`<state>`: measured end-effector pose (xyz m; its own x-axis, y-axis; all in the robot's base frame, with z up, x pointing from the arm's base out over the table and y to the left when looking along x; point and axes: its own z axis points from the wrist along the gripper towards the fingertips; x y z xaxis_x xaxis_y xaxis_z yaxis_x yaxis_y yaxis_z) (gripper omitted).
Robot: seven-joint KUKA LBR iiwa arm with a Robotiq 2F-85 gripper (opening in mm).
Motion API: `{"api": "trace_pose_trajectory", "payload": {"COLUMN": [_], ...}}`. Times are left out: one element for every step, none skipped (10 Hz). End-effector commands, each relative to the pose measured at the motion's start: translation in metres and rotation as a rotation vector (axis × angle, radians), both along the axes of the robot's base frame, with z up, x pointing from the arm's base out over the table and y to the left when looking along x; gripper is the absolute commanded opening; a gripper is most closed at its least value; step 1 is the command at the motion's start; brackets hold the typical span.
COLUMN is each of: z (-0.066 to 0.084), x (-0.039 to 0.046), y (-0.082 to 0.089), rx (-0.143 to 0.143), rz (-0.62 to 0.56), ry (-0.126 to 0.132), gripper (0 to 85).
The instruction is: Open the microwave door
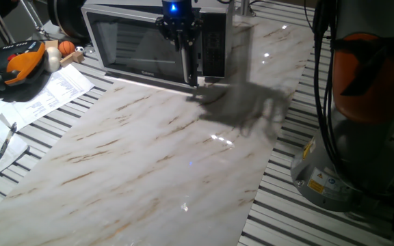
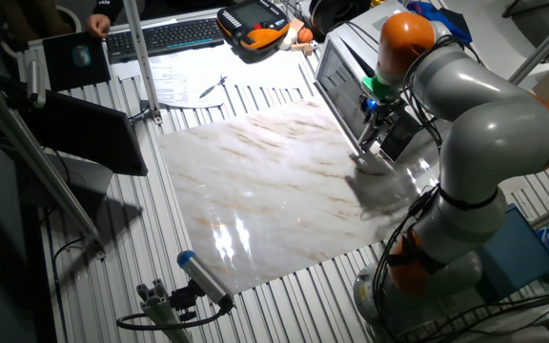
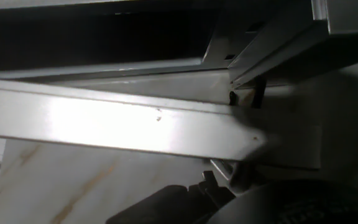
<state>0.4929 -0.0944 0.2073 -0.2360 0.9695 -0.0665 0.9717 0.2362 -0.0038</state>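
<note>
One fixed view shows the microwave (image 1: 152, 41) at the top centre of the frame, at the far edge of the marble-patterned bench (image 1: 163, 150), with its door (image 1: 139, 44) looking closed or nearly so. The gripper (image 1: 189, 51) hangs right at the door's vertical silver handle (image 1: 190, 65); whether its fingers are clamped on the bar cannot be told. Hand view is filled by a bright silver bar (image 3: 135, 127) running across mid-frame, very close to the camera.
</note>
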Motion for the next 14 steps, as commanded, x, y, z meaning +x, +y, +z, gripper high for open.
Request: {"api": "trace_pose_trajectory", "payload": {"z": [-0.003, -0.003, -0.001, 0.001, 0.004, 0.007, 0.014, 0.023, 0.033, 0.039, 0.042, 0.045, 0.051, 0.056], "x": [0.0007, 0.0011, 0.0003, -0.0006, -0.0021, -0.0042, -0.0085, -0.0124, -0.0151, -0.0175, -0.0201, -0.0226, -0.0231, -0.0255], "y": [0.004, 0.007, 0.009, 0.013, 0.018, 0.022, 0.023, 0.022, 0.019, 0.015, 0.013, 0.010, 0.005, 0.000], "rx": [-0.003, 0.005, 0.018, 0.020, 0.018, 0.017, 0.027, 0.050, 0.071, 0.071, 0.057, 0.039, 0.019, 0.022], "rz": [-0.012, -0.018, -0.018, -0.021, -0.027, -0.023, 0.008, 0.040, 0.074, 0.106, 0.135, 0.163, 0.187, 0.211], "ry": [-0.008, -0.011, -0.011, -0.008, -0.005, 0.001, 0.018, 0.041, 0.043, 0.041, 0.038, 0.033, 0.034, 0.043], "gripper": [34.0, 34.0, 34.0, 34.0, 34.0, 34.0, 34.0, 34.0, 17.0, 17.0, 0.0, 0.0, 0.0, 0.0]}}
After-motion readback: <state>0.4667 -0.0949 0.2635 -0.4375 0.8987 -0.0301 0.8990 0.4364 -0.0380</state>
